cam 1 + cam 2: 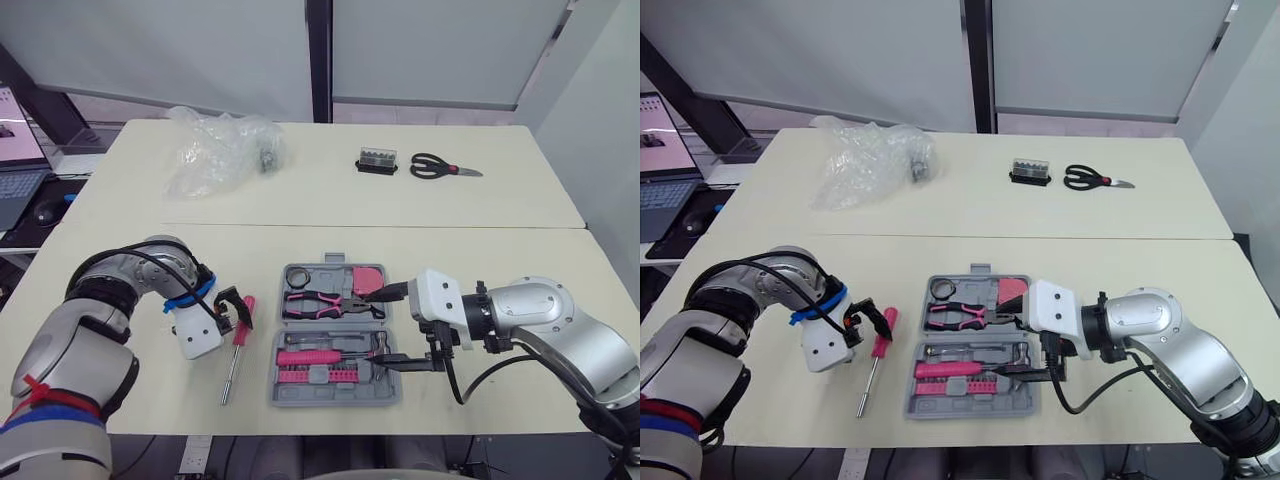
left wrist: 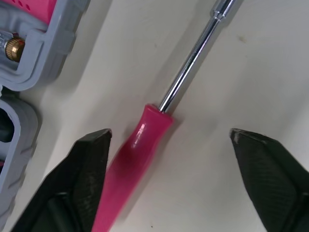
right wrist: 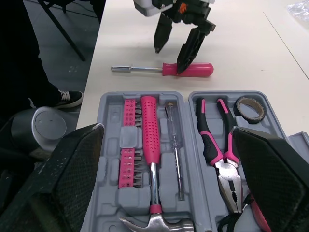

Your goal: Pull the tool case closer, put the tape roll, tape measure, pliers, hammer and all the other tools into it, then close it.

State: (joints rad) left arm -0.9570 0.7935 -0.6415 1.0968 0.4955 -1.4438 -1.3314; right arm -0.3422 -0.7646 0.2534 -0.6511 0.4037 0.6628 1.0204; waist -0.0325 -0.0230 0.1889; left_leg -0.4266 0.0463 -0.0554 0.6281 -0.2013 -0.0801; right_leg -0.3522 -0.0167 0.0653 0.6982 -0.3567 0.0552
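The grey tool case [image 1: 338, 399] lies open at the table's near edge. It holds the tape roll [image 1: 297, 276], the pink tape measure [image 1: 369, 281], the pliers [image 1: 320, 303], the hammer [image 1: 322, 357] and a row of pink bits. Left of the case, a pink-handled screwdriver [image 1: 237, 346] lies on the table. My left gripper [image 1: 238, 312] is open and straddles the handle [image 2: 137, 154], which sits close to one finger [image 2: 77, 174]. At the case's right edge my right gripper [image 1: 372, 328] is open, with its fingers reaching in over the tools and holding nothing.
At the back of the far table lie black-handled scissors [image 1: 440, 168], a small black bit box [image 1: 377, 161] and a crumpled clear plastic bag [image 1: 220, 150]. A laptop [image 1: 15, 150] stands on a desk off to the left.
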